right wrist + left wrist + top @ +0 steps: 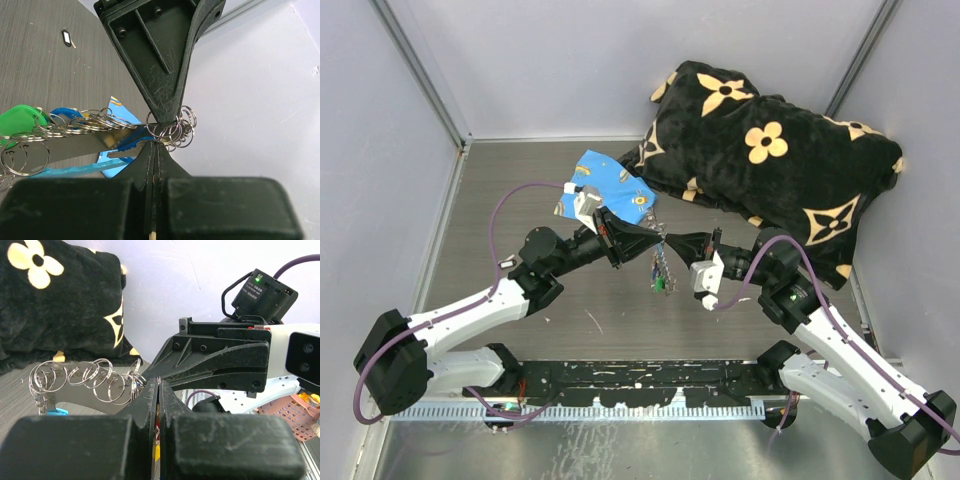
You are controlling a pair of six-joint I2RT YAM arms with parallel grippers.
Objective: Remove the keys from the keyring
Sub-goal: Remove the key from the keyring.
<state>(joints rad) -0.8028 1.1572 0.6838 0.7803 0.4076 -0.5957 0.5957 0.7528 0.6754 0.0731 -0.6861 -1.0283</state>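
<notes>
The keyring is a chain of thin metal rings hanging between my two grippers above the table. Keys with green and dark heads dangle at its lower end. My left gripper and right gripper meet tip to tip, both shut on the rings at the chain's top. In the left wrist view the rings spread left of the shut left gripper, with a light-blue piece below. In the right wrist view the right gripper pinches the ring cluster; a green key head and blue key head hang left.
A blue printed cloth lies on the table behind the left gripper. A black pillow with cream flowers fills the back right corner. Grey walls enclose the table on three sides. A small dark chip lies on the wood surface.
</notes>
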